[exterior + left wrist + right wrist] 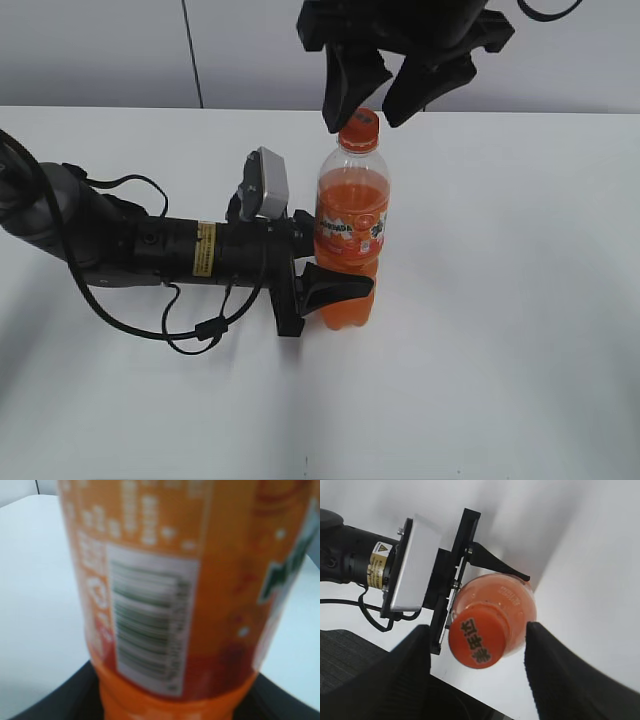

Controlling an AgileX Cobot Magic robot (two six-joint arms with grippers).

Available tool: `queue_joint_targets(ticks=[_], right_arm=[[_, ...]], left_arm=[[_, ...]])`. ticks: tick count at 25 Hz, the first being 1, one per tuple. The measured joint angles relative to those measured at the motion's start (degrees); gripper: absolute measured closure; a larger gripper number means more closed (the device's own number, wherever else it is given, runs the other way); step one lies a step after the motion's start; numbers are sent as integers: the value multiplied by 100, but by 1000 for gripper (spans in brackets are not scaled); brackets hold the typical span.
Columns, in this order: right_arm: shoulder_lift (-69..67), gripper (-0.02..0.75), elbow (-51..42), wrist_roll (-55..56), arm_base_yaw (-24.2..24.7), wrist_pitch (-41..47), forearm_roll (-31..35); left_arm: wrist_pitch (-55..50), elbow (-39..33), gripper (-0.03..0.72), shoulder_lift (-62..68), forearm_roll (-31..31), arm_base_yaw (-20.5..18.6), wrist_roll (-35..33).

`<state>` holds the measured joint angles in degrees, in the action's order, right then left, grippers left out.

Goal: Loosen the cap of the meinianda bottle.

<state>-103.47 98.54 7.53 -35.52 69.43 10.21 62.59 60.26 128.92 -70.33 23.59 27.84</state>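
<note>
The meinianda bottle (pixel 350 225) stands upright on the white table, full of orange drink. My left gripper (pixel 340 262) lies low and level and is shut on the bottle's lower body; one black finger (pixel 335 286) crosses its front. In the left wrist view the bottle's label (pixel 165 595) fills the frame, with dark fingers (pixel 55 702) at both bottom corners. The orange cap (pixel 359 125) sits on top with dark characters printed on it. My right gripper (pixel 477 630) hangs open over the cap (pixel 479 642), one finger on each side with a gap between each and the cap.
The left arm (pixel 130 245) with its silver camera box (pixel 272 182) and a loose black cable (pixel 190 335) stretches across the table's left half. White table (pixel 500 300) lies right of and in front of the bottle. A grey wall (pixel 100 50) stands behind.
</note>
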Motion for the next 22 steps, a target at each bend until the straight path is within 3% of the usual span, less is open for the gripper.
queue_joint_targets(ticks=[8,14,22], right_arm=[[-83,297,0,-24,0,-103,-12],[-89,454,0,-113,0,-103,-12],[-89,461,0,-753,0,-61,-12]], left_arm=[[0,0,297,0,0,0,0],[0,0,297,0,0,0,0],[0,0,297,0,0,0,0]])
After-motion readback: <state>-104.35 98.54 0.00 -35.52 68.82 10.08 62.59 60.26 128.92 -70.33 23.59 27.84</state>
